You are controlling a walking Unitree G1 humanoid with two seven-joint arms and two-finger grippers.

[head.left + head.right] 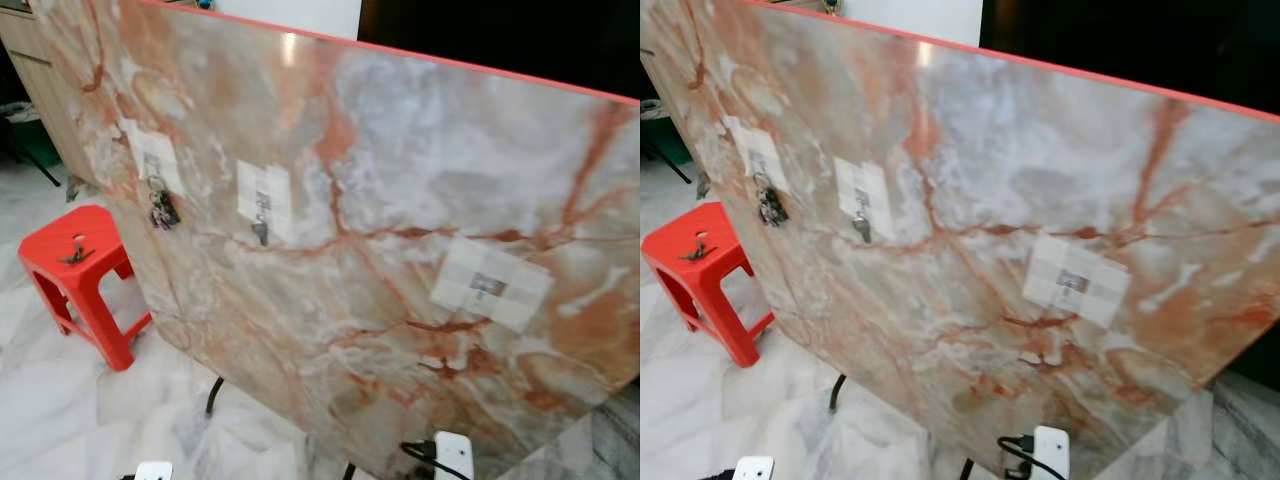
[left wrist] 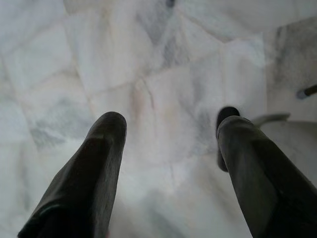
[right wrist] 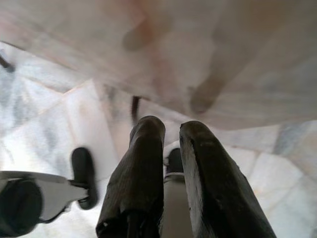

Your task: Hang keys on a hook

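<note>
Marble board [image 1: 400, 200] w/ 3 hooks; keys [image 1: 163, 208] on leftmost; red stool [image 1: 75, 265] beside.

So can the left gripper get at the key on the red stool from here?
Probably not yet. The left gripper hangs low, open over bare floor, and the key lies on the red stool, off to the robot's left; nothing blocks it.

Large marble-pattern panel [image 1: 400, 200], grey-white w/ orange-red veining and a red top edge, stands tilted across the scene. Floor [image 1: 60, 400]: pale grey-white marble tiles. Red plastic stool [image 1: 85, 290] stands on floor just beside panel's left end. Black metal legs [image 1: 213, 395] show beneath panel's lower edge. Dark opening [image 1: 500, 40] behind panel at upper right; white wall section [image 1: 300, 15] next to it. Glare spot near panel's top edge.
</note>
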